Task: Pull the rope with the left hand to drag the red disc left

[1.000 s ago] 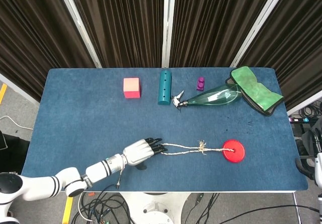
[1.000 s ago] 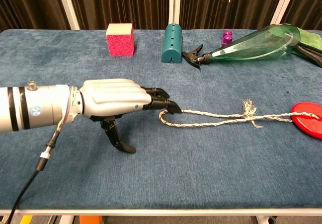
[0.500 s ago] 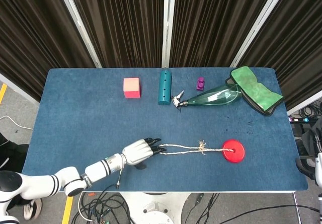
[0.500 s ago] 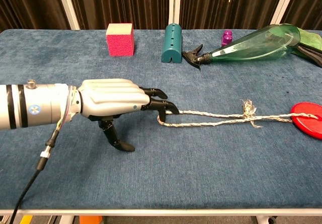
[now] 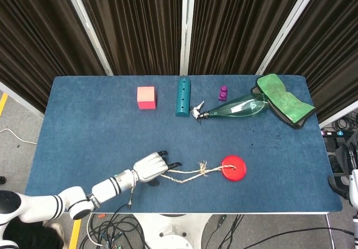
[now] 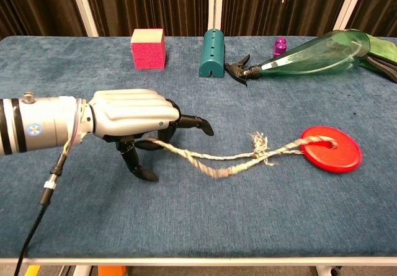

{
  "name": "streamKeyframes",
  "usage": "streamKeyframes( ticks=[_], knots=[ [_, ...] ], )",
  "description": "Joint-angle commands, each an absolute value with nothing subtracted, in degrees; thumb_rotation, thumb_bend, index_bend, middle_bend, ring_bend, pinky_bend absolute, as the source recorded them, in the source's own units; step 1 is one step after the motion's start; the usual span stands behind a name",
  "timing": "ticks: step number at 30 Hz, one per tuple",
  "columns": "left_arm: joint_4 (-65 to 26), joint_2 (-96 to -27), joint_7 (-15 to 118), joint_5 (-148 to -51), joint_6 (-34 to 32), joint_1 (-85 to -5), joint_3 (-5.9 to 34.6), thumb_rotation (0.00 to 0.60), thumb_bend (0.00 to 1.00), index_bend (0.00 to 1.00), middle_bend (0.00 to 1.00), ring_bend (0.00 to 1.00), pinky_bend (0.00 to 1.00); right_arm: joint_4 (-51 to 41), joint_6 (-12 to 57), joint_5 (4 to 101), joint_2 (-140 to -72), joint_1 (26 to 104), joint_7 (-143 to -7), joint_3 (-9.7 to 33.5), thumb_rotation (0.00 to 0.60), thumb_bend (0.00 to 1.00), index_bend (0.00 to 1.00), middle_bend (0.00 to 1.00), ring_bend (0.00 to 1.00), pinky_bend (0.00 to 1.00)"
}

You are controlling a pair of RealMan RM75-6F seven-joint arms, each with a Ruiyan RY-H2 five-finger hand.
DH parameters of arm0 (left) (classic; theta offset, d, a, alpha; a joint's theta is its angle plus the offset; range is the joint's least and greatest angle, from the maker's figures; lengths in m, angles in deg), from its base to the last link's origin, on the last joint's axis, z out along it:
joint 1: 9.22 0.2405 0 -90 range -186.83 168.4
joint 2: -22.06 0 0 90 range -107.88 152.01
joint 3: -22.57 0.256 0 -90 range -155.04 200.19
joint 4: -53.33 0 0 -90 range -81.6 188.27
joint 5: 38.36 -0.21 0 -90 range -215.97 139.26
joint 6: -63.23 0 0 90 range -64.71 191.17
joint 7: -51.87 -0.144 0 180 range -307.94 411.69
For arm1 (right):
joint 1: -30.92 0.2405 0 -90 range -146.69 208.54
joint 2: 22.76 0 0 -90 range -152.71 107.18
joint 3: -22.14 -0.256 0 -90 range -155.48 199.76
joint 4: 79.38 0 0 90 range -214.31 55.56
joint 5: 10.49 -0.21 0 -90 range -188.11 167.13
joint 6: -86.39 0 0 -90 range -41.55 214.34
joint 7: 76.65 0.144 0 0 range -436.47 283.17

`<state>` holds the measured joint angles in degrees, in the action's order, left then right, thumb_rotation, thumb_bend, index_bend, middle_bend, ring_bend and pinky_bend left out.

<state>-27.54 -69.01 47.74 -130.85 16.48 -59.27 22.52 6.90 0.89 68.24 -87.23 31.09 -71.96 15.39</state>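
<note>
The left hand (image 6: 133, 116) lies low over the blue table (image 5: 84, 120) near its front-left part, fingers curled down over the near end of the rope (image 6: 211, 163), which runs under the palm and comes out on the right side; the grip looks like a hook or clasp on the loop end, though exactly how the fingers bear on the strand is hidden under the hand. That low, closed hold makes sense for a sideways drag, since the pull then travels along the tabletop and not upward. The rope leads right from the hand in 2 strands that meet at 1 frayed knot (image 6: 258, 147) and pass through the hole of the red disc (image 6: 330, 148), so the disc lies flat at the rope's far end, right of the hand and near the front middle of the table. The strands sag a little, so by the look of it there is some slack. The right hand shows only at the right edge of the head view, off the table. Along the back of the table, well apart from the rope, stand 1 pink cube (image 5: 146, 97), 1 teal cylinder (image 5: 183, 96), 1 small purple piece (image 5: 223, 93), 1 green spray bottle (image 5: 235, 108) lying on its side, and 1 green cloth pouch (image 5: 284, 105) at the back right corner.
</note>
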Motion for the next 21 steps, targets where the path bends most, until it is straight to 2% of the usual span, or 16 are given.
streamKeyframes(
  ticks=[1,3,5,7,10,13,21],
  knots=[
    [-27.6,-69.0,47.0,-130.4,15.8,-58.9,22.5,0.6,0.22,0.19,0.96,0.58,0.21,6.9,0.9,68.3,-87.3,31.1,-72.0,15.4,0.6,0.21,0.0,0.0,0.0,0.0],
    [-27.6,-69.1,46.2,-129.7,15.1,-58.4,22.4,0.6,0.26,0.26,0.98,0.6,0.25,6.9,1.0,68.3,-87.3,31.1,-72.0,15.4,0.6,0.21,0.0,0.0,0.0,0.0],
    [-27.6,-69.2,45.1,-129.2,14.0,-57.8,22.1,0.6,0.29,0.4,0.99,0.64,0.31,6.9,1.1,68.3,-87.3,31.2,-72.0,15.5,0.6,0.21,0.0,0.0,0.0,0.0],
    [-27.9,-69.3,43.9,-128.4,12.9,-57.1,21.7,0.6,0.31,0.59,1.0,0.7,0.43,6.9,1.2,68.3,-87.3,31.2,-72.1,15.5,0.6,0.21,0.0,0.0,0.0,0.0],
    [-28.3,-68.8,42.6,-127.7,10.9,-56.0,21.3,0.6,0.31,0.72,1.0,0.76,0.59,7.0,1.2,68.4,-87.3,31.2,-72.2,15.5,0.6,0.21,0.0,0.0,0.0,0.0],
    [-29.5,-67.1,41.3,-127.1,9.2,-54.8,21.3,0.6,0.32,0.74,1.0,0.78,0.64,7.1,1.3,68.4,-87.3,31.3,-72.4,15.5,0.6,0.21,0.0,0.0,0.0,0.0],
    [-34.2,-58.3,38.6,-124.0,2.9,-49.0,21.9,0.6,0.33,0.75,1.0,0.8,0.67,7.5,1.5,68.6,-87.4,31.6,-72.9,15.5,0.6,0.21,0.0,0.0,0.0,0.0]
  ],
)
